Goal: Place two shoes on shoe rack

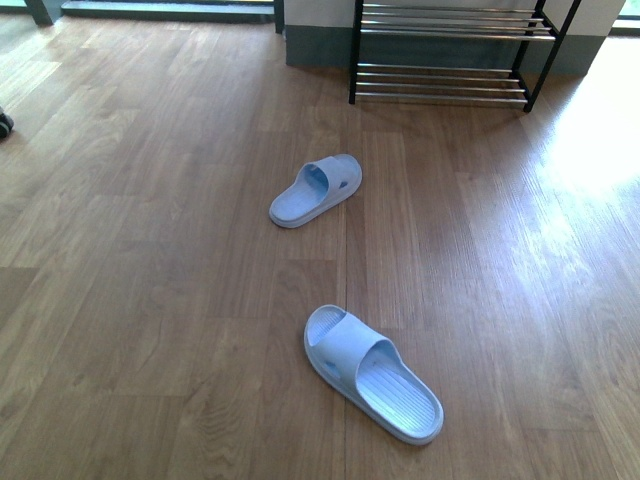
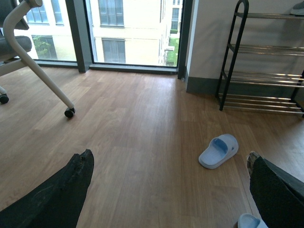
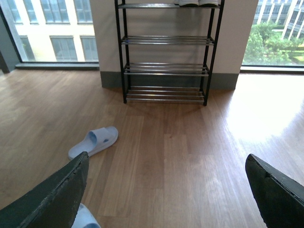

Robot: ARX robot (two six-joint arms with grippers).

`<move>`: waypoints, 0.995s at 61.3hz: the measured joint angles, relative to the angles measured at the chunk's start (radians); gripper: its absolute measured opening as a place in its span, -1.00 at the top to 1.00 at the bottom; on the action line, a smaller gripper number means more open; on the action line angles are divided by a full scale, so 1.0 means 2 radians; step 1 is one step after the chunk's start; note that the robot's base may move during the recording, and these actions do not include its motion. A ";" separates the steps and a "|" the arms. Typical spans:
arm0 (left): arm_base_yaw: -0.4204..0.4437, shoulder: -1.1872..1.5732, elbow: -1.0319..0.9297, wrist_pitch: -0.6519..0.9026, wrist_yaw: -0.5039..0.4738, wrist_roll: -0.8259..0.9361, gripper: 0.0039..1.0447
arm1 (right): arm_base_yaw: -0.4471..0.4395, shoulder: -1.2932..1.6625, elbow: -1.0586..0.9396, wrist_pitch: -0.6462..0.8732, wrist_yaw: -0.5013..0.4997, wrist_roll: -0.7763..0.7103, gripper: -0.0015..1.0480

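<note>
Chrome-barred shoe rack [image 3: 166, 41] stands straight ahead of the right gripper [image 3: 166, 159], well apart. The two shoes [image 3: 197, 2], only their white soles showing, sit on its top tier. Right gripper and left gripper [image 2: 168, 156] both gape wide and empty; the left is probably farther.

Front view looks steeply down toward the shoe rack [image 1: 450, 35]; both wrist views face it flatter, sharing it.

2 slippers on wood floor [image 1: 150, 300]: far slipper [image 1: 316, 190] before the shoe rack [image 1: 445, 34], near slipper [image 1: 372, 372] well apart.
</note>
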 joint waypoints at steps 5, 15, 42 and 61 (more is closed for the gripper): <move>0.000 0.000 0.000 0.000 0.000 0.000 -0.83 | 0.000 0.000 0.000 0.000 0.000 0.000 -0.82; 0.000 0.000 0.000 0.000 0.000 0.000 -0.83 | 0.000 0.000 0.000 0.000 0.000 0.000 -0.82; 0.000 0.000 0.000 0.000 0.000 0.000 -0.83 | 0.000 0.000 0.000 0.000 0.000 0.000 -0.82; 0.000 0.000 0.000 0.000 0.000 0.000 -0.83 | 0.000 -0.001 0.000 0.000 0.000 0.000 -0.82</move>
